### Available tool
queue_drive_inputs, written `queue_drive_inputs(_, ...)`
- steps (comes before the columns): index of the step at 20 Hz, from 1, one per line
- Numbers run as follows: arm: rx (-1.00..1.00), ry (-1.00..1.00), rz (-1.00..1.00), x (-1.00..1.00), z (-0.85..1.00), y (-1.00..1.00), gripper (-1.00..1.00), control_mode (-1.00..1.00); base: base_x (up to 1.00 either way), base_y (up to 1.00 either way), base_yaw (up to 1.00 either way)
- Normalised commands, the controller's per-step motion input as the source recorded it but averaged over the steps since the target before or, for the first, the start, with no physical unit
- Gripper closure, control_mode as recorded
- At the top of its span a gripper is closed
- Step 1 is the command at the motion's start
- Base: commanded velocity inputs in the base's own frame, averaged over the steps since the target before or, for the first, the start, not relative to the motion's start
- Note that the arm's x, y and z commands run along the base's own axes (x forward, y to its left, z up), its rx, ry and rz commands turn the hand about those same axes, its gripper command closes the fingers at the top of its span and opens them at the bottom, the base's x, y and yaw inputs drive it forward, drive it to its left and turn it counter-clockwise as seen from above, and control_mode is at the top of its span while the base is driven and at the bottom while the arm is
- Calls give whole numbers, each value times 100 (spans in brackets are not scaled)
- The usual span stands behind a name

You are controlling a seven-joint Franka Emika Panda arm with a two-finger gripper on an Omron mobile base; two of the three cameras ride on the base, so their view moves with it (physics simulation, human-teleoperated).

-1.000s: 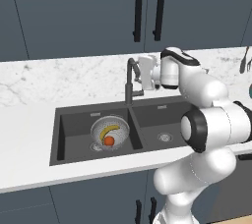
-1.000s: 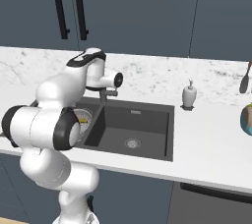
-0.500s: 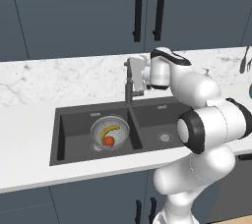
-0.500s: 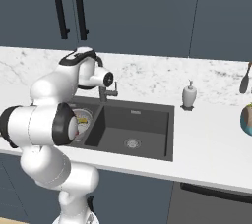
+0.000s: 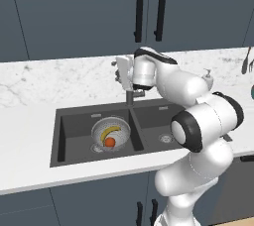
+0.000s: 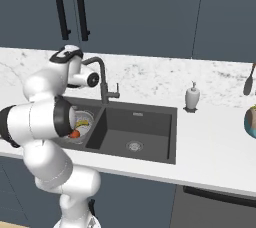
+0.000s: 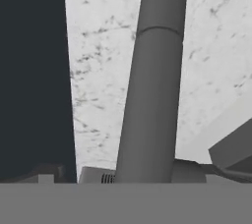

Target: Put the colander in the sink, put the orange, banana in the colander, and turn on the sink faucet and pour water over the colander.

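The silver colander [image 5: 111, 132] sits in the left basin of the dark sink [image 5: 62, 138], with the yellow banana [image 5: 109, 132] and the orange [image 5: 110, 142] inside it. From the right, the colander [image 6: 83, 121] and orange [image 6: 74, 134] peek out beside my arm. The dark sink faucet [image 6: 103, 79] rises behind the divider, its spout bent toward the left basin. My gripper [image 5: 119, 74] is up against the faucet's upper stem, open. In the hand view the faucet stem [image 7: 152, 80] stands close in front, between the wide-apart jaws. No water is visible.
A white soap dispenser [image 6: 192, 97] stands on the marble counter [image 5: 44, 84] right of the sink. A dark utensil [image 6: 248, 84] and part of a bowl [image 6: 250, 120] lie at the far right. Dark cabinet doors with black handles [image 5: 149, 9] rise behind.
My hand has swung left from over the right basin to the faucet's stem. The jaws stayed open. Colander, banana and orange have not moved.
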Motion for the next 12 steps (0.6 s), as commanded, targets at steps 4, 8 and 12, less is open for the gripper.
queue_drive_inputs(4, 0, 0, -4, 35, -23, 11, -100, -100, 0, 0, 0)
queue_drive_inputs(8, 0, -2, -1, -30, -16, 0, -100, -100, 0, 0, 0)
queue_drive_inputs(12, 0, -9, -2, -80, -10, 7, -100, -100, 0, 0, 0)
